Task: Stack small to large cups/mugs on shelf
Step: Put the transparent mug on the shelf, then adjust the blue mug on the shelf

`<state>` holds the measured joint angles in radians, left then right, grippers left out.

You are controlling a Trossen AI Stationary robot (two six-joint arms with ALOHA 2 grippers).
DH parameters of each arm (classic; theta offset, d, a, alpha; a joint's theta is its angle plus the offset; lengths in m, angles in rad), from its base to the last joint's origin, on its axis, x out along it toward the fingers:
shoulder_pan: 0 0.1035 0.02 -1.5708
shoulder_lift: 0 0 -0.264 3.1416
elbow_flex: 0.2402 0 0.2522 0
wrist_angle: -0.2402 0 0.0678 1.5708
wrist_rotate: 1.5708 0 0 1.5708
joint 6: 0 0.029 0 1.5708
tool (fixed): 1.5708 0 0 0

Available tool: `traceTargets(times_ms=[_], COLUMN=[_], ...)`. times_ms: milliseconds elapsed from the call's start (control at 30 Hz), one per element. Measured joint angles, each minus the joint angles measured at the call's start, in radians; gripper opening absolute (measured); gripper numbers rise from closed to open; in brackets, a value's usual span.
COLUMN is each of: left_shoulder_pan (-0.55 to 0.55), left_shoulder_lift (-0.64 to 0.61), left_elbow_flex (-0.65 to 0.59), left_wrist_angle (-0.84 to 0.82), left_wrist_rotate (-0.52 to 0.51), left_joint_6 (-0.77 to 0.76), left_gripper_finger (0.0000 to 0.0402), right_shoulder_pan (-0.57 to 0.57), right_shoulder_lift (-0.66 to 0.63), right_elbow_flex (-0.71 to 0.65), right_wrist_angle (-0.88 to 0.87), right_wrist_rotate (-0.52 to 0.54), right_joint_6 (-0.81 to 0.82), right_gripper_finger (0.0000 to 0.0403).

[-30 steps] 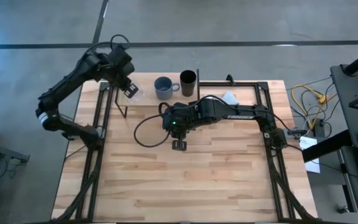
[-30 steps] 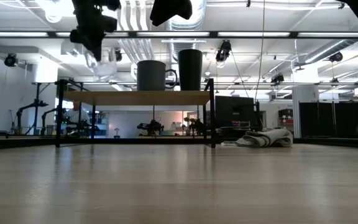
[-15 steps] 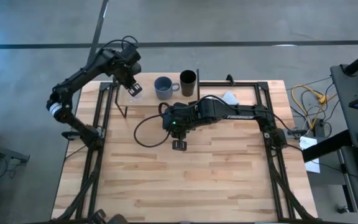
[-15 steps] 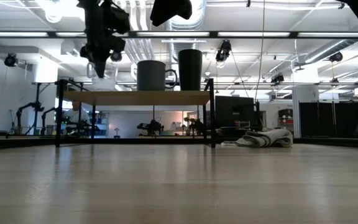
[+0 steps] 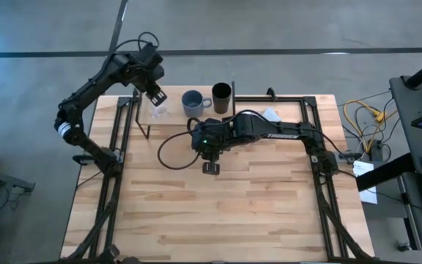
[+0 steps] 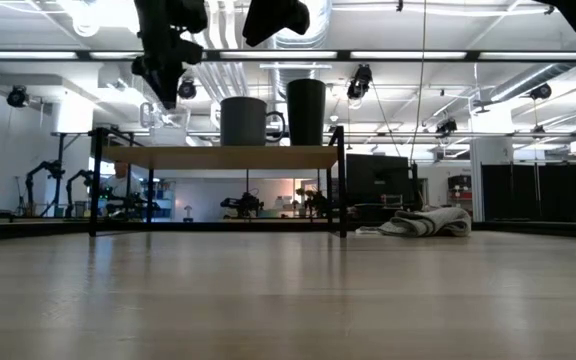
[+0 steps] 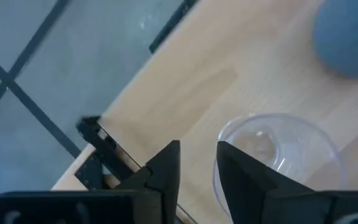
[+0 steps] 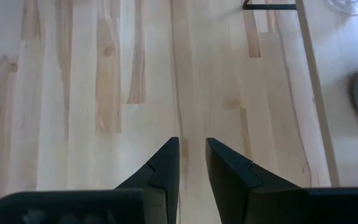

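The small clear glass cup (image 5: 157, 111) stands on its base at the left end of the shelf (image 5: 173, 117), and also shows in the low view (image 6: 166, 128) and the left wrist view (image 7: 272, 155). The blue-grey mug (image 5: 192, 103) and the tall black cup (image 5: 221, 97) stand to its right on the same shelf. My left gripper (image 5: 154, 94) hovers just above and beyond the glass, with a narrow gap between its fingers and nothing in it. My right gripper (image 5: 210, 167) is part open and empty over the tabletop in front of the shelf.
A light grey cloth (image 5: 271, 115) lies on the table to the right of the shelf. A black cable (image 5: 173, 158) loops above the tabletop beside my right arm. Black frame rails (image 5: 120, 139) run along the table's left and right sides.
My left gripper has lowered the glass cup onto the left end of the shelf and let go. It has then gone up and a little toward the far edge. The glass stays upright on the shelf.
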<state>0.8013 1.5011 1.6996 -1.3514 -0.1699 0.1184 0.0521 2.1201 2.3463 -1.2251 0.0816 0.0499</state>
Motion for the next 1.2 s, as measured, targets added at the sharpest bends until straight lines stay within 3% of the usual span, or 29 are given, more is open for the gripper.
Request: traceTargets(times_ms=[300, 400, 533, 700, 767, 1000, 1200], left_shoulder_pan=[-0.074, -0.111, -0.144, -0.167, -0.172, -0.176, -0.177], left_shoulder_lift=[-0.028, -0.046, -0.062, -0.065, -0.063, -0.048, -0.074], left_elbow_flex=[0.174, 0.205, 0.207, 0.205, 0.205, 0.205, 0.205], left_wrist_angle=[0.001, 0.007, 0.006, 0.002, 0.007, 0.009, 0.009], left_wrist_rotate=[0.089, 0.090, 0.091, 0.091, 0.091, 0.092, 0.158], left_joint_6=[-0.008, -0.008, -0.007, -0.007, -0.004, -0.002, -0.006], left_gripper_finger=[0.0093, 0.0092, 0.0071, 0.0008, 0.0006, 0.0001, 0.0000], right_shoulder_pan=[-0.007, -0.013, -0.018, -0.015, -0.015, -0.041, -0.085], right_shoulder_lift=[-0.006, -0.020, -0.035, -0.037, -0.038, -0.032, -0.032], right_elbow_flex=[0.000, 0.000, 0.000, 0.000, 0.000, -0.019, -0.071], right_wrist_angle=[-0.005, -0.001, 0.012, 0.082, 0.128, 0.190, 0.189], right_wrist_rotate=[0.004, 0.077, 0.131, 0.131, 0.150, 0.388, 0.392], right_joint_6=[-0.026, -0.016, 0.001, 0.004, 0.026, 0.104, 0.160], right_gripper_finger=[0.0072, 0.0066, 0.0030, 0.0009, 0.0008, 0.0008, 0.0008])
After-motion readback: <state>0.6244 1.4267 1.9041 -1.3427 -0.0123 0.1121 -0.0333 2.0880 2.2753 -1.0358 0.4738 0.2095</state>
